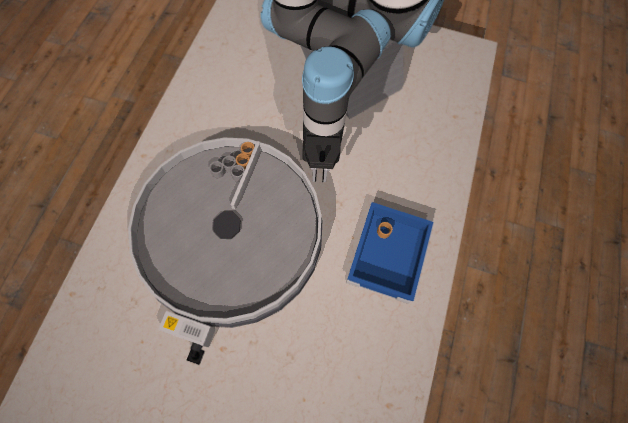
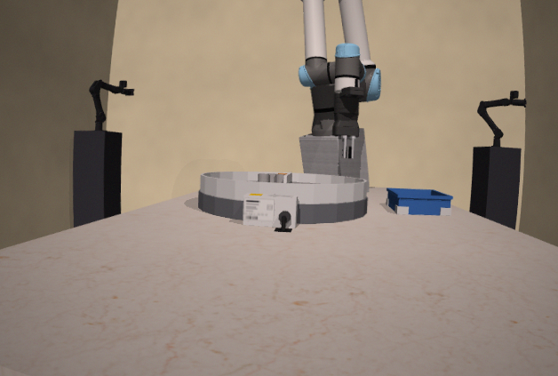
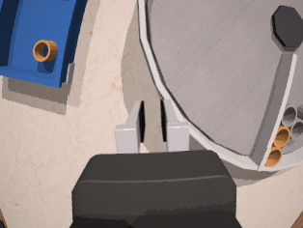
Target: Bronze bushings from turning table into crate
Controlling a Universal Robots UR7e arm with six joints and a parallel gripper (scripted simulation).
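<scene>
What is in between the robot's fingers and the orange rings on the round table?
Only the turning table's raised rim and its divider bar, top view. The gripper hangs empty just outside the rim; the bronze bushings hug the bar's far side.

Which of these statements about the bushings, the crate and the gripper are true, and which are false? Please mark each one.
1. One bronze bushing lies in the blue crate. True.
2. Three bronze bushings remain on the turning table. False: two remain.
3. The gripper holds a bronze bushing. False: nothing is between its fingers.
4. The steel bushings sit beside the divider bar. True.
5. The gripper is above the crate. False: it is at the turning table's rim.
</scene>
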